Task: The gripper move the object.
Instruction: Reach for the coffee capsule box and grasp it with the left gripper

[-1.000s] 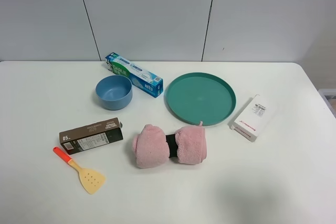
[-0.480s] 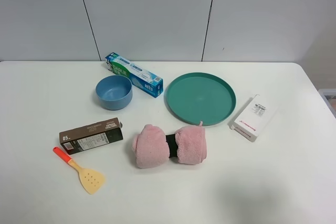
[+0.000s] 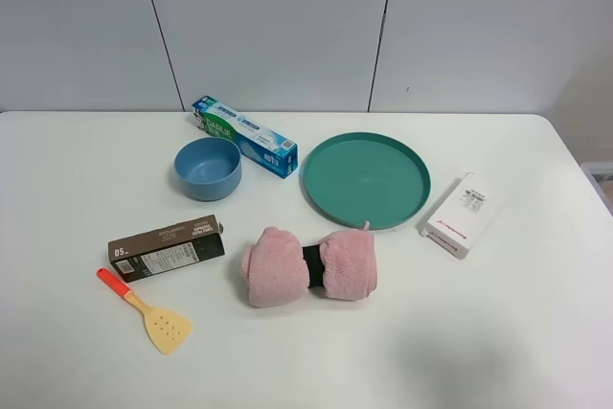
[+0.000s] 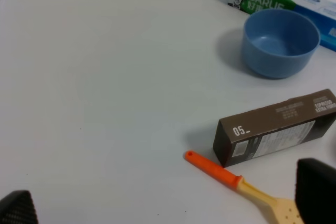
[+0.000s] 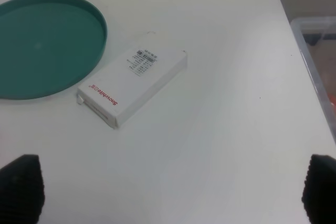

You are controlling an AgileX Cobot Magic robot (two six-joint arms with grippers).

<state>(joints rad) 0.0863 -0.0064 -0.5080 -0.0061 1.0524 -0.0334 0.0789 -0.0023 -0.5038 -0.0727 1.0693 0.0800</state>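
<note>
The dark brown carton (image 3: 166, 248) marked "05" lies flat on the white table at the front left, beside an orange-handled spatula (image 3: 146, 311). It also shows in the left wrist view (image 4: 274, 135). Neither arm shows in the exterior view. In the left wrist view my left gripper (image 4: 165, 203) is open and empty, with dark fingertips (image 4: 315, 190) at the frame's corners, short of the carton. In the right wrist view my right gripper (image 5: 168, 190) is open and empty, over bare table near a white flat box (image 5: 134, 85).
A blue bowl (image 3: 208, 168) and a blue-green toothpaste box (image 3: 244, 135) sit behind the carton. A rolled pink towel (image 3: 309, 266) lies at the middle front, a teal plate (image 3: 326, 203) behind it, the white flat box (image 3: 464, 215) at the right. A clear bin (image 5: 317, 51) stands beyond the table's right edge.
</note>
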